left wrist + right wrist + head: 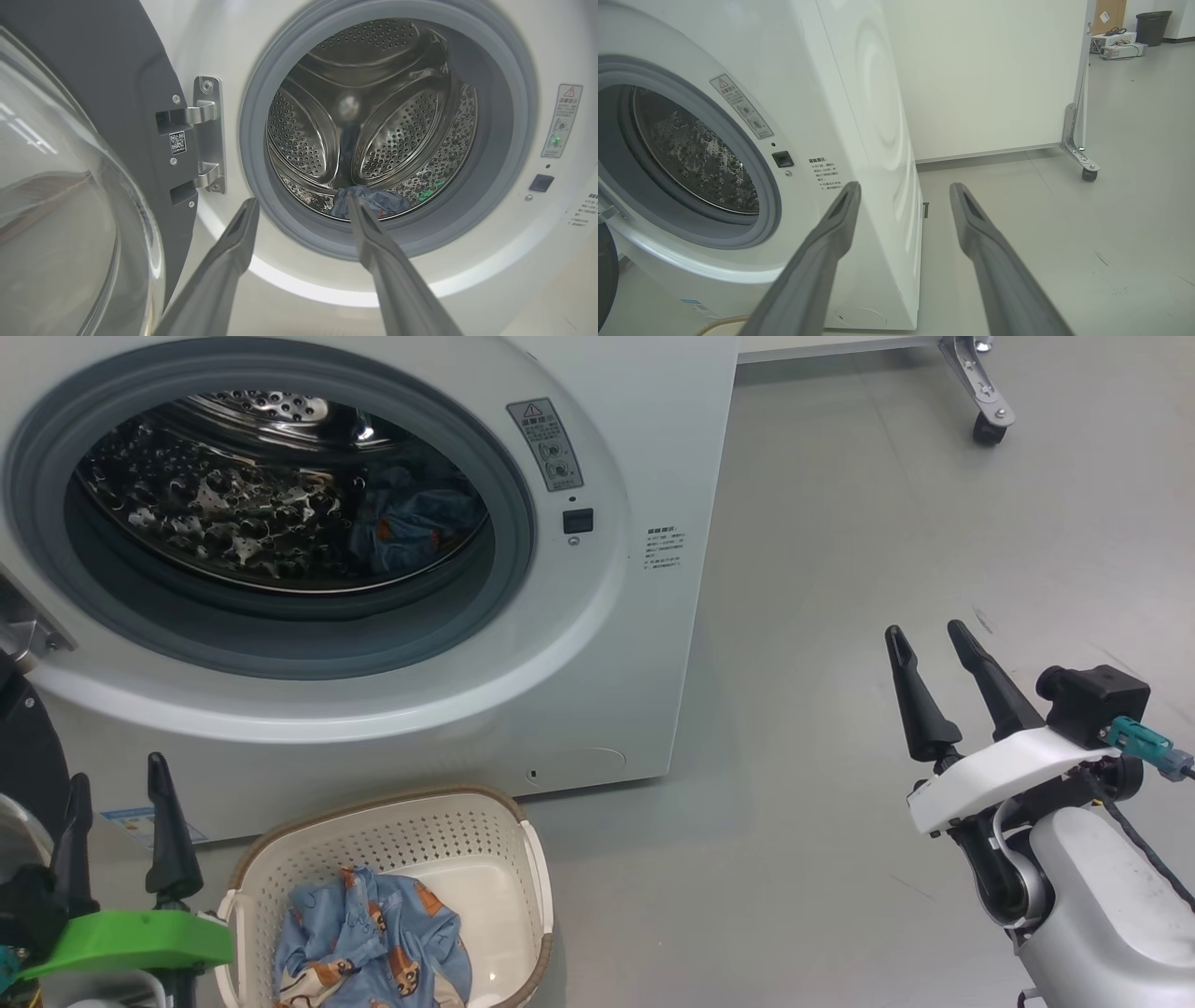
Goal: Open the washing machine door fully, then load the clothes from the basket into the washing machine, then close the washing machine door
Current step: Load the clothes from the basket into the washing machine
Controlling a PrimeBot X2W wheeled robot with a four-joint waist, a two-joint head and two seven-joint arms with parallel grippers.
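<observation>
The washing machine (597, 644) is big, white and smooth, with a round steel drum (233, 495) full of little holes. Your left wrist view shows the washing machine door (126, 84) swung wide, its glass bulging. The head view shows the holey cream basket (420, 835) just right of your left gripper (119, 770), with soft blue clothes (373, 943) crumpled inside. More lie in the drum ahead. Your left gripper and right gripper (926, 630) are spread wide, holding nothing.
</observation>
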